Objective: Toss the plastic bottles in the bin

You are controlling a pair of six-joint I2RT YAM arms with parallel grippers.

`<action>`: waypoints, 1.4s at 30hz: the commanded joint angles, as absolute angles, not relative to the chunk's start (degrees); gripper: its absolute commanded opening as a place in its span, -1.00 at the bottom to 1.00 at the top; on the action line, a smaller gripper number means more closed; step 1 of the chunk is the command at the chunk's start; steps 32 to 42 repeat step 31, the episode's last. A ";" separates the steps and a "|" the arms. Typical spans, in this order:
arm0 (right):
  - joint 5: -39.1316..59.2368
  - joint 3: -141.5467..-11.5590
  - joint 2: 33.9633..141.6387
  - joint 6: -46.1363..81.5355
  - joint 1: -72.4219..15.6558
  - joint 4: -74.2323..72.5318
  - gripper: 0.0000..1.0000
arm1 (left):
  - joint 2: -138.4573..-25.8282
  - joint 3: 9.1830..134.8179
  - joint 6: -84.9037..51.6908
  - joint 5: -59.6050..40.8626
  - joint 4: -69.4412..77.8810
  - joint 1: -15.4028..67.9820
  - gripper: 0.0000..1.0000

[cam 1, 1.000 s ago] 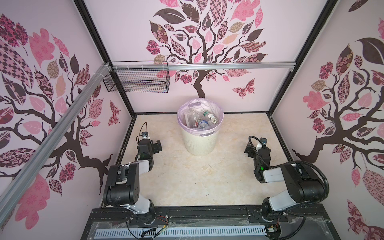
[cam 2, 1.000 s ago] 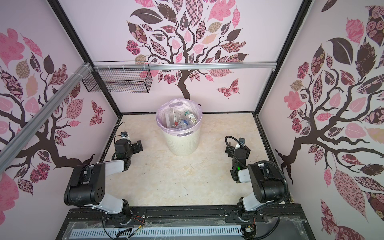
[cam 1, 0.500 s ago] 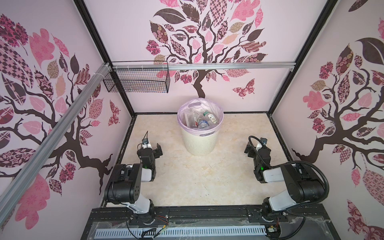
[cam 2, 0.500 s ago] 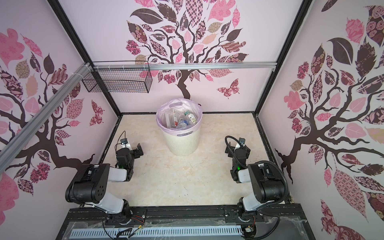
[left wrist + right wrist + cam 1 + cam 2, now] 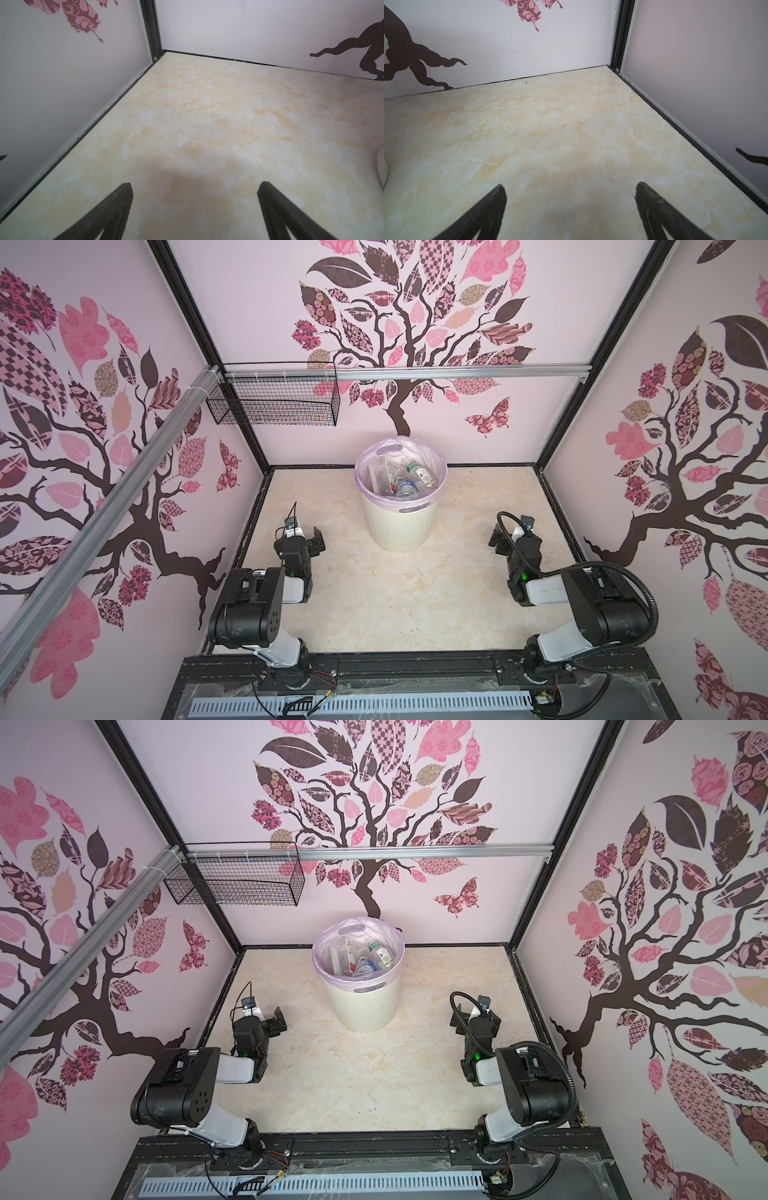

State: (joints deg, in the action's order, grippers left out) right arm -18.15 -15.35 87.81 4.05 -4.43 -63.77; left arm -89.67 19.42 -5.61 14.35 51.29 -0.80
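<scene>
The bin (image 5: 400, 526) (image 5: 365, 1009), cream-white and ribbed with a lilac bag liner, stands at the back middle of the floor in both top views. Several plastic bottles (image 5: 409, 480) (image 5: 371, 959), mostly clear, lie inside it; I see no bottle on the floor. My left gripper (image 5: 305, 536) (image 5: 267, 1018) (image 5: 195, 187) sits low, left of the bin, open and empty over bare floor. My right gripper (image 5: 512, 534) (image 5: 473, 1016) (image 5: 570, 188) sits low, right of the bin, also open and empty. A sliver of the bin's base (image 5: 380, 166) (image 5: 385, 170) shows at the edge of each wrist view.
A black wire mesh basket (image 5: 274, 403) hangs from the metal rail (image 5: 457, 372) at the back left. Pink patterned walls close in three sides. The marble-look floor (image 5: 395, 593) lies between the two folded arms.
The left arm has drawn back a little toward its base. The right arm has not moved. Both grippers stay open.
</scene>
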 commanded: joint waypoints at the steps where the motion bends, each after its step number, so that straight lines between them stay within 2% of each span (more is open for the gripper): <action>1: -17.93 -16.26 88.86 4.26 -4.55 -65.73 0.99 | -88.95 20.73 -5.02 14.81 51.51 -0.64 0.96; 42: -17.84 -16.18 88.90 4.31 -4.53 -65.75 0.99 | -88.94 20.69 -5.03 14.85 51.51 -0.62 0.97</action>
